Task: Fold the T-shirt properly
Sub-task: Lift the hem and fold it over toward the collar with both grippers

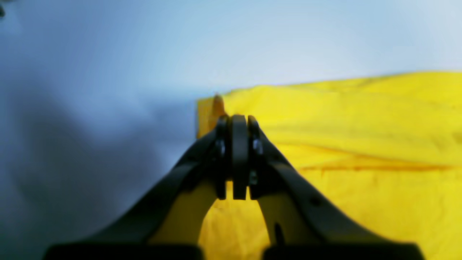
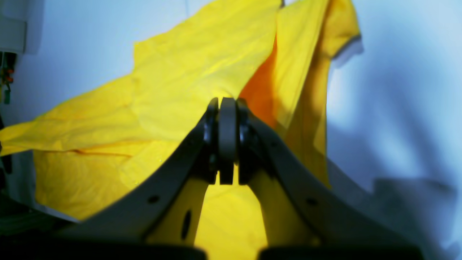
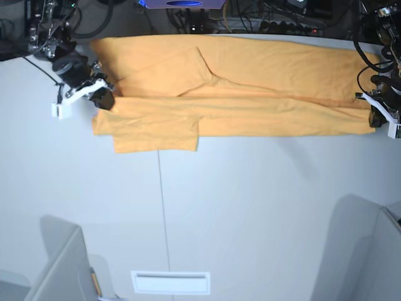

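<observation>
The light orange-yellow T-shirt (image 3: 238,94) lies stretched across the far part of the white table (image 3: 250,207), folded lengthwise, with a sleeve (image 3: 155,135) hanging toward me at the left. My right gripper (image 3: 102,100) is shut on the shirt's left end; in its wrist view the jaws (image 2: 227,108) pinch the yellow cloth (image 2: 173,90). My left gripper (image 3: 373,118) is shut on the shirt's right end; its wrist view shows the closed jaws (image 1: 238,122) at the corner of the cloth (image 1: 343,119). No lettering shows.
Cables and equipment (image 3: 188,15) crowd the table's far edge behind the shirt. Grey boxes stand at the near left corner (image 3: 59,269) and near right corner (image 3: 369,251). A white slot plate (image 3: 170,282) lies at the front edge.
</observation>
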`<action>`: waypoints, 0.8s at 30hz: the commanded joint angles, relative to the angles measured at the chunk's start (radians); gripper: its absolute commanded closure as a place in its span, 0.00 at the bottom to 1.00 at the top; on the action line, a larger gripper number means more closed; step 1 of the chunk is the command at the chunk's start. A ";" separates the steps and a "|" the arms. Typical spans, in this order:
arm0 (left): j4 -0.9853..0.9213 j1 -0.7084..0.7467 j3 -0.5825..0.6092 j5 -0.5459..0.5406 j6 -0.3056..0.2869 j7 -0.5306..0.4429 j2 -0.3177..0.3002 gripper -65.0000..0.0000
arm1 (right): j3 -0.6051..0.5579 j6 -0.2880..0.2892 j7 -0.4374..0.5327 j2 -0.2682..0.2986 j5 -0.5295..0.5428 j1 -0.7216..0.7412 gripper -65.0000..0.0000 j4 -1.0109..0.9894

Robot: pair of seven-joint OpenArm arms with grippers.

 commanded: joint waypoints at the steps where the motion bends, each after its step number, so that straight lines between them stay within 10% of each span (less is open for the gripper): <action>1: 0.016 0.014 -0.015 -0.002 0.000 -0.016 -0.023 1.00 | 0.007 0.014 0.019 0.010 0.013 -0.008 1.00 0.036; 24: 0.013 0.100 -0.006 0.125 0.000 -0.023 -0.039 1.00 | 0.007 0.014 0.012 0.021 0.004 -0.100 1.00 0.018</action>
